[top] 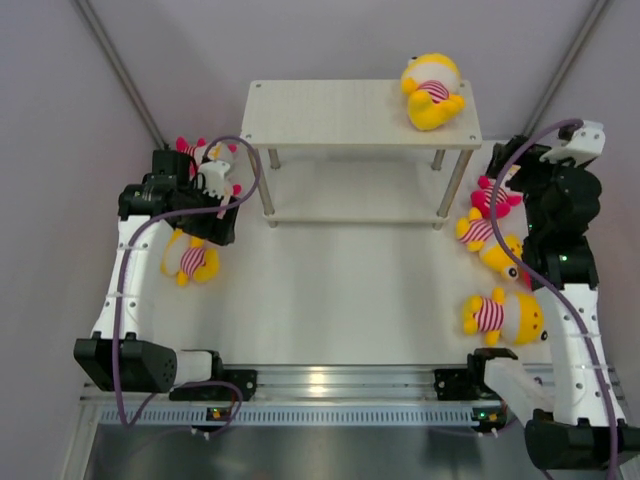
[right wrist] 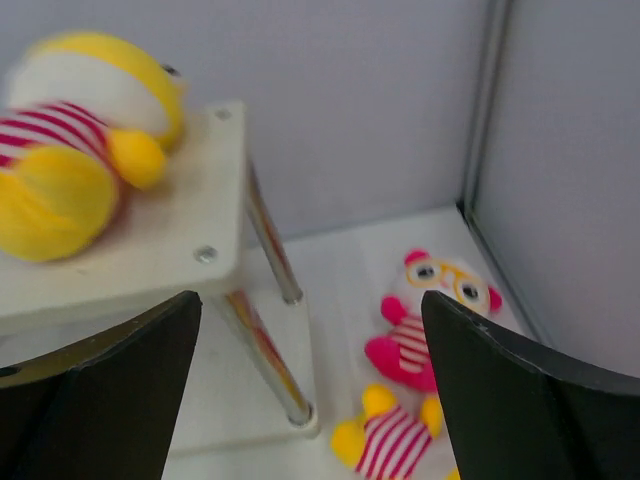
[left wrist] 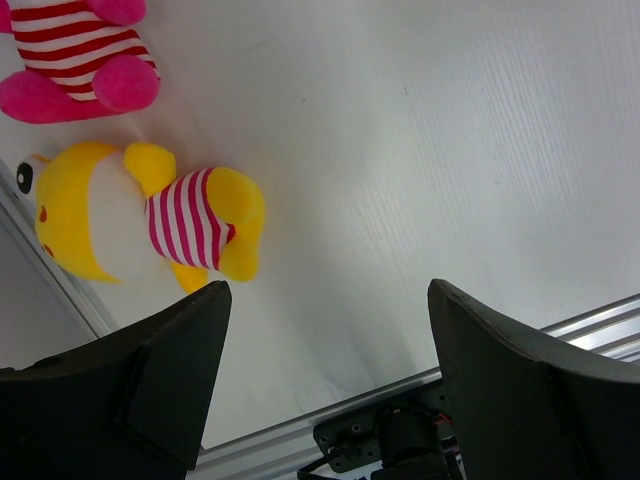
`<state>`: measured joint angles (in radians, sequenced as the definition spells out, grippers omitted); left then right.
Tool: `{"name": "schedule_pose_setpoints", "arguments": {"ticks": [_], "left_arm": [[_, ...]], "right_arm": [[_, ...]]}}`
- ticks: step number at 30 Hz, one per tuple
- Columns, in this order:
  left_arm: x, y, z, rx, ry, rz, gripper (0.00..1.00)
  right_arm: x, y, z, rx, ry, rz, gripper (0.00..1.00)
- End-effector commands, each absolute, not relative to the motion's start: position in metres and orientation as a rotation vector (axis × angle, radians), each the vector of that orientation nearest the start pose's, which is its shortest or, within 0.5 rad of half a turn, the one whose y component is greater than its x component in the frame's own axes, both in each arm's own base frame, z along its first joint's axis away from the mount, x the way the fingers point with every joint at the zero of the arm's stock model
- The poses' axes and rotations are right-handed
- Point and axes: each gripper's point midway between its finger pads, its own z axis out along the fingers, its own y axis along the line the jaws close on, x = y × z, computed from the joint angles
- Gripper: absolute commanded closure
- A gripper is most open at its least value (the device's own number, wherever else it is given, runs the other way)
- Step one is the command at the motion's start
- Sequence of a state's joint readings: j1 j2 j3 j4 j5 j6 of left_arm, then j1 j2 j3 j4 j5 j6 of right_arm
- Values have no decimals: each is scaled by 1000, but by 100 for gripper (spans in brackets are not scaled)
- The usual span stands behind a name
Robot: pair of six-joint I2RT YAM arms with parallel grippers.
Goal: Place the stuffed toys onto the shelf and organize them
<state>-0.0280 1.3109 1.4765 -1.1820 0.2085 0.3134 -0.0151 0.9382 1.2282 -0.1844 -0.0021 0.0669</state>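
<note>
A yellow doll lies on its side at the right end of the shelf top board. The right jaws stand spread wide and empty just off that end, with a pink doll touching a second yellow doll on the desk below and a third yellow doll nearer the arm's base. The left jaws are also spread wide with nothing between them, at the desk's left side near a fourth yellow doll and a second pink doll by the shelf's left legs

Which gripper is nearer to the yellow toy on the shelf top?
Right. The right gripper is just off the shelf's right end, near the yellow toy; the left gripper is past its left end.
</note>
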Motion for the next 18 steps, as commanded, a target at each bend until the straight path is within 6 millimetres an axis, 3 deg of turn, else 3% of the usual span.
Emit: {"name": "schedule_pose_setpoints", "arguments": {"ticks": [1,2,4,5,7,8,11,18], "left_arm": [[278,-34,241,523,2488,-182,14],[278,-34,241,526,2484,-178,14],[277,-34,242,528,2482,-177,14],[277,-34,242,528,2479,-176,14],[275,-34,241,532,2480,-175,14],[274,-34,241,534,2480,-177,14],[272,-33,239,536,2484,-174,14],[272,-33,237,546,2488,-175,14]], "right_arm": [[340,-70,339,638,1528,-112,8],[343,-72,302,687,1587,-122,9],[349,-72,278,720,1613,-119,10],[354,-71,251,736,1663,-123,10],[362,-69,235,739,1677,-109,11],[366,-69,213,738,1726,-126,11],[375,-64,174,707,1846,-143,10],[400,-36,127,585,1996,-23,12]]}}
